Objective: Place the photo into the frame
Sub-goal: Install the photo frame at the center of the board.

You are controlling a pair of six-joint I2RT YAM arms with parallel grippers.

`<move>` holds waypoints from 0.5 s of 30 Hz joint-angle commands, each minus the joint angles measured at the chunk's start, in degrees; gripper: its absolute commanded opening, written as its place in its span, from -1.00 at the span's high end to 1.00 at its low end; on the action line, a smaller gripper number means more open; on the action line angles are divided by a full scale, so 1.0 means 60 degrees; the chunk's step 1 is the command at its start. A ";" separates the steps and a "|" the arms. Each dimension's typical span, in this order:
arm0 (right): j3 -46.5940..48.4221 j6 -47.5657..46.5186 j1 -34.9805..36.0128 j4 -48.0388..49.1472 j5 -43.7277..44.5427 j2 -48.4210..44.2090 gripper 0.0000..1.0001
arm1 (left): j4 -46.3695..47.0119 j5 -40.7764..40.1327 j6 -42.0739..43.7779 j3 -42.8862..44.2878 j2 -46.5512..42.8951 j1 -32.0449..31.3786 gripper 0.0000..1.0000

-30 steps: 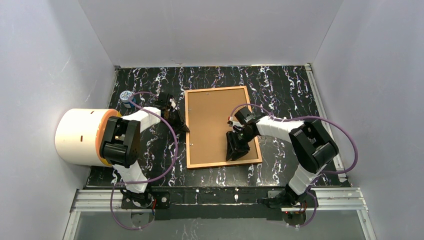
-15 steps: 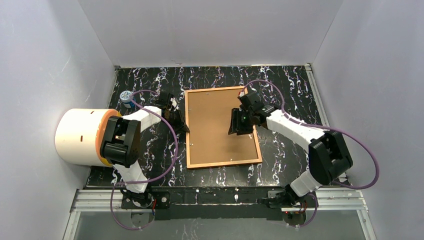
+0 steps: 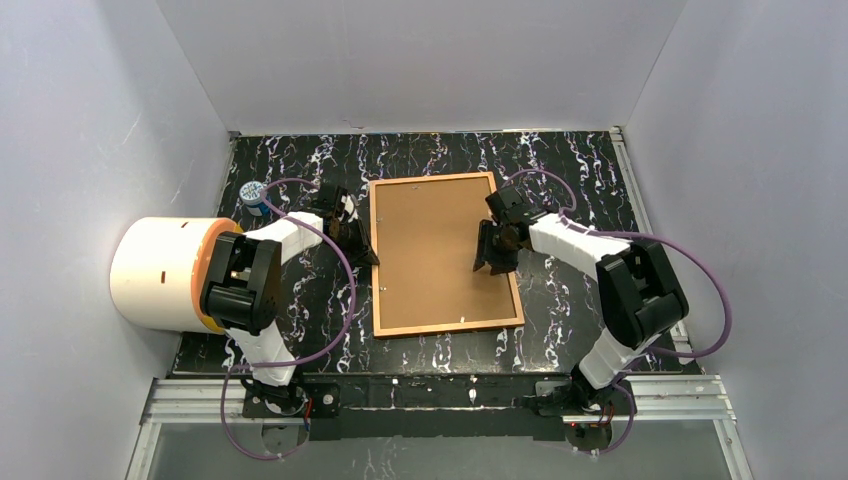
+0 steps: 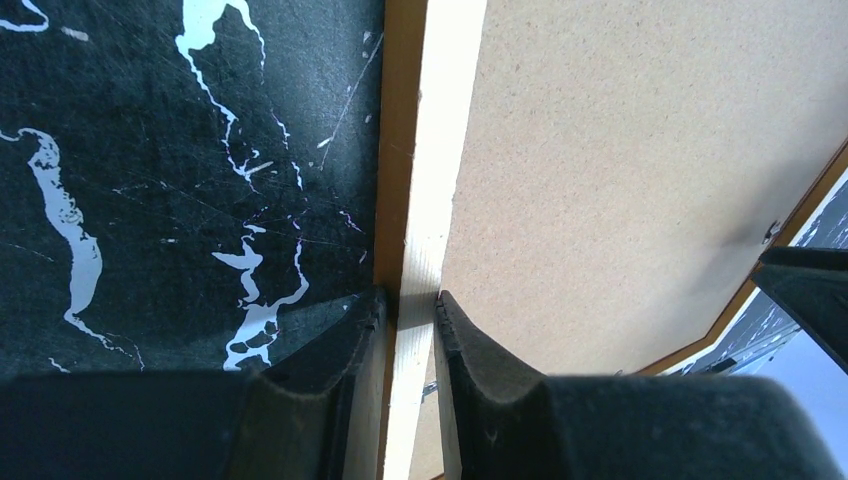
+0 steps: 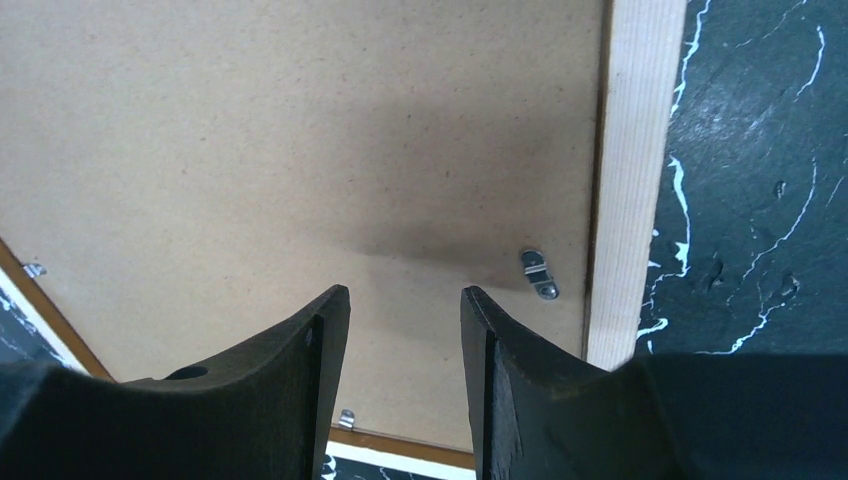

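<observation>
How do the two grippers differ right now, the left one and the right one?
The left gripper is clamped on the left rail of the frame; the right gripper is open, holding nothing. The left gripper sits at the frame's outer edge; the right gripper is over the backing board, just inside the right rail. Both are black and point down at the frame's back.

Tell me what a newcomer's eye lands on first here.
A frame lies face down in the middle of the table, brown backing board up. The left arm clamps its jaws on the frame's left rail; the right arm holds open jaws above the board's right side. A white cylinder with an orange ring sits at the table's left edge.
</observation>
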 commanded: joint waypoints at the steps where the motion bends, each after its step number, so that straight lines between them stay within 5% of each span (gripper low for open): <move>1: 0.0122 -0.0181 -0.0116 0.0034 0.0193 0.0295 -0.08 | -0.0650 0.0011 0.0279 0.0076 0.0217 -0.0099 0.65; 15: 0.0166 -0.0275 -0.0282 -0.0365 0.1508 0.0715 -0.06 | -0.0835 -0.0324 0.0316 0.0141 0.0233 -0.0108 0.67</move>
